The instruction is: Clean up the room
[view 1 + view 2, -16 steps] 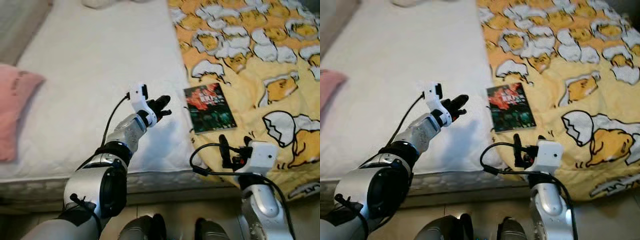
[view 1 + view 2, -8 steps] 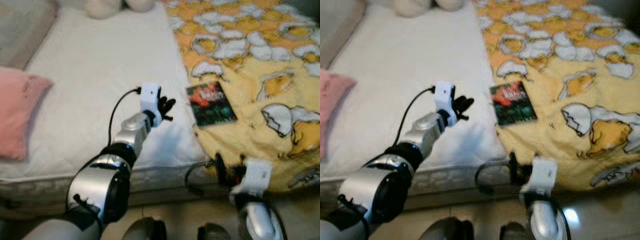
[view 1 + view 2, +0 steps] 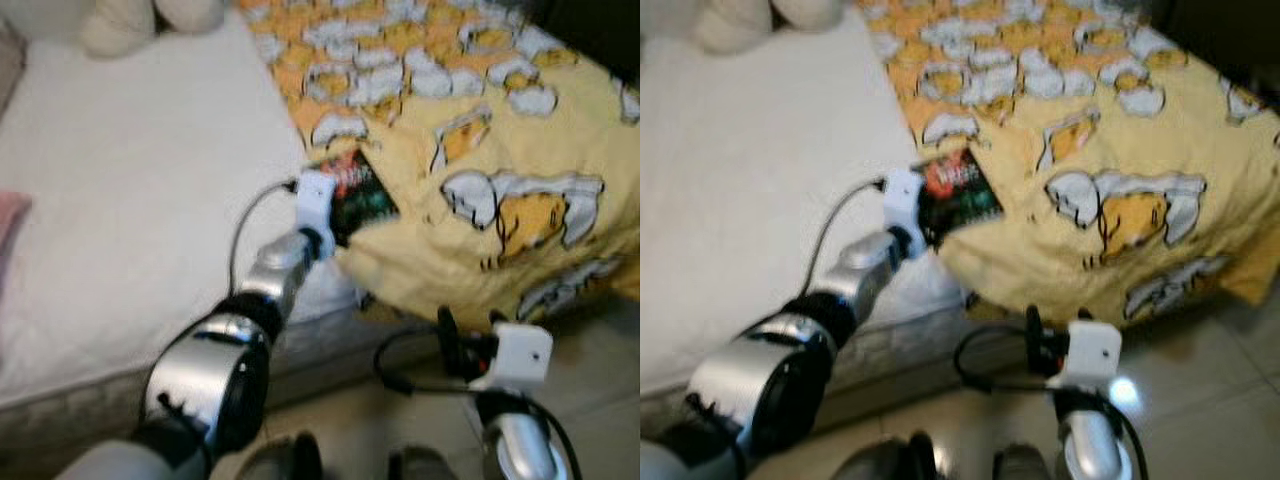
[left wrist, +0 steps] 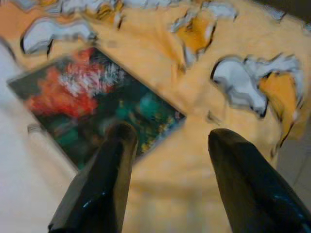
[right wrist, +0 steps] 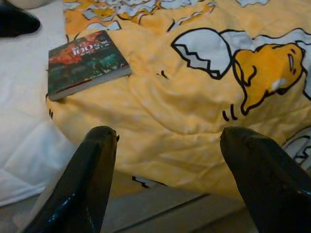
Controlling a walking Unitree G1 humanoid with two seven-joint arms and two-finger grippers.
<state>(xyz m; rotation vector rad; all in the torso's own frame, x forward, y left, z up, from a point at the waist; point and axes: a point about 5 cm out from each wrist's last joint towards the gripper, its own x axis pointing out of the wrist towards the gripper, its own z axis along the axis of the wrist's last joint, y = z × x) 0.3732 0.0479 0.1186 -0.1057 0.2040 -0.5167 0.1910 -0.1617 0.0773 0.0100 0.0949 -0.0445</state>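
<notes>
**A:** Left wrist view first: where is the book [image 4: 97, 109]?

**B:** It lies flat on the yellow blanket [image 4: 194, 145], at that blanket's edge beside the white mattress [image 3: 130, 220]. Its cover is dark, with red at one end and green at the other. The picture is blurred, so the title cannot be read there.

**A:** And the left gripper [image 4: 167, 141]?

**B:** It hangs just over the book, fingers spread wide with nothing between them. One fingertip [image 4: 119, 136] overlaps the near corner of the cover; whether it touches I cannot tell. The other finger is over bare blanket. From the head camera, the left arm [image 3: 280, 275] reaches forward across the mattress edge, its white wrist block right at the book's near end.

**A:** What about the right side?

**B:** The right gripper [image 5: 167, 141] is low in front of the bed, well short of the book. Its fingers are also wide apart and empty. In its own camera the book [image 5: 85, 60] sits further on, page edge towards the lens, and a dark fingertip of the left gripper shows over the mattress in the corner of that picture.

**A:** Anything else on the bed?

**B:** The blanket carries a cartoon egg-yolk pattern and drapes over the bed's side towards the tiled floor [image 3: 1200, 400]. A pale plush toy [image 3: 150, 20] rests at the far end of the mattress, and a pink pillow [image 3: 10, 215] shows at the left border.
</notes>
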